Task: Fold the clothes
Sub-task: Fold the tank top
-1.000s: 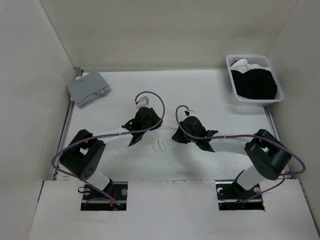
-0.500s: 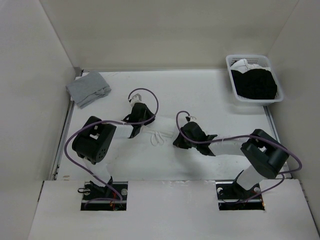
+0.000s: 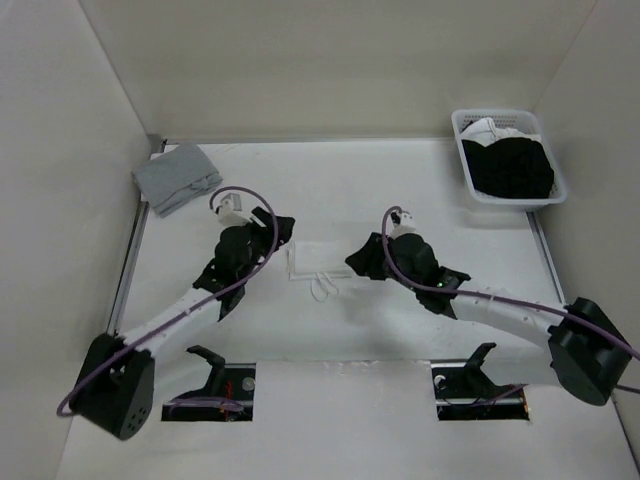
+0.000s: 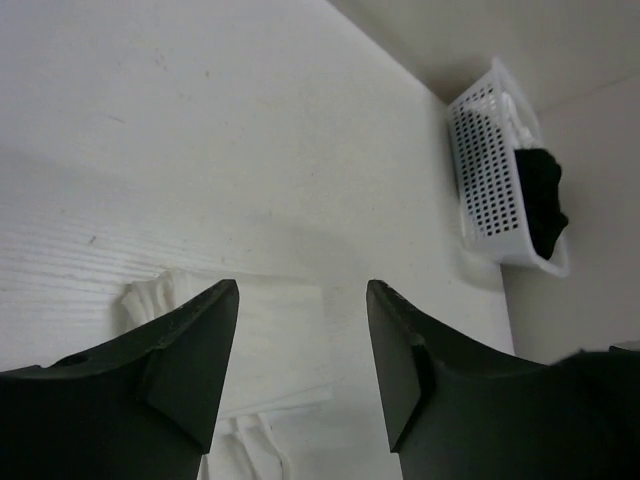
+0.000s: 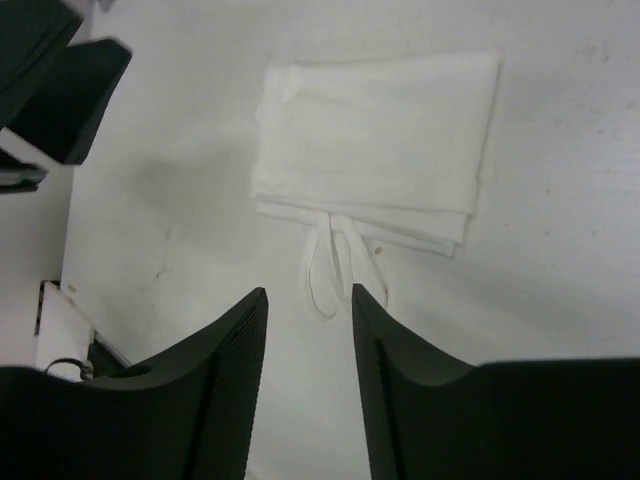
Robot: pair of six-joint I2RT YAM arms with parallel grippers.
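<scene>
The clothes (image 3: 318, 262), a thin white camisole, lie on the table as a small folded rectangle, with two narrow straps (image 3: 325, 287) looping out of the near edge. My left gripper (image 3: 274, 231) hovers just left of the fold, open and empty. My right gripper (image 3: 357, 263) hovers just right of it, also open and empty. In the right wrist view the folded camisole (image 5: 380, 140) and its straps (image 5: 335, 260) lie beyond the open right gripper (image 5: 308, 292). In the left wrist view a corner of the camisole (image 4: 270, 330) shows between the parted fingers of the left gripper (image 4: 300, 290).
A grey folded garment (image 3: 177, 177) lies at the back left corner. A white basket (image 3: 468, 160) with black clothing (image 3: 512, 165) stands at the back right, also seen as the basket (image 4: 490, 180) in the left wrist view. White walls close the table on three sides.
Both grippers have opened and let go of the camisole. The left arm has swung out left and the right arm right. The camisole now lies folded between them.
</scene>
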